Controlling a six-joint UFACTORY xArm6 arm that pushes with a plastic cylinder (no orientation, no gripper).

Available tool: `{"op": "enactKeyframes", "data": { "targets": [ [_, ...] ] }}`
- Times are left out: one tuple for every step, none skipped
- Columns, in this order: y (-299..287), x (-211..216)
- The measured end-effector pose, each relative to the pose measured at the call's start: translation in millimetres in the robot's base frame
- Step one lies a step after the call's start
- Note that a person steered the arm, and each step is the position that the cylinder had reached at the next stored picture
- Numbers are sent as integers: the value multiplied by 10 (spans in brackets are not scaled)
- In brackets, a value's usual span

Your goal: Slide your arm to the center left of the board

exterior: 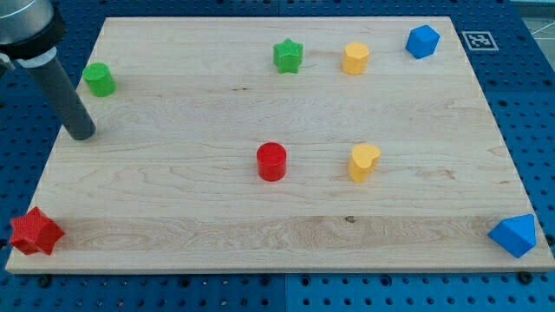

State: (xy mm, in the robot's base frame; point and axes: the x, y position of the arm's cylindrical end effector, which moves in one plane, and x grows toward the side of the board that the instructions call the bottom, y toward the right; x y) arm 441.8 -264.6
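My tip (81, 134) rests on the wooden board (173, 217) near its left edge, a little above mid-height. The dark rod rises from it toward the view's top left corner. A green cylinder (99, 79) stands just above and right of the tip, apart from it. A red star (35, 232) sits at the bottom left corner, well below the tip.
A green star (288, 56), a yellow hexagonal block (355, 58) and a blue block (422, 41) line the top. A red cylinder (271, 161) and a yellow heart (364, 162) sit mid-board. A blue block (514, 235) sits at the bottom right.
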Motion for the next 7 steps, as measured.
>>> {"op": "enactKeyframes", "data": {
  "targets": [
    [28,-542],
    [139,-881],
    [353,-1066],
    [402,-1105],
    [176,-1001],
    [73,-922],
    [33,-906]
  ]
}}
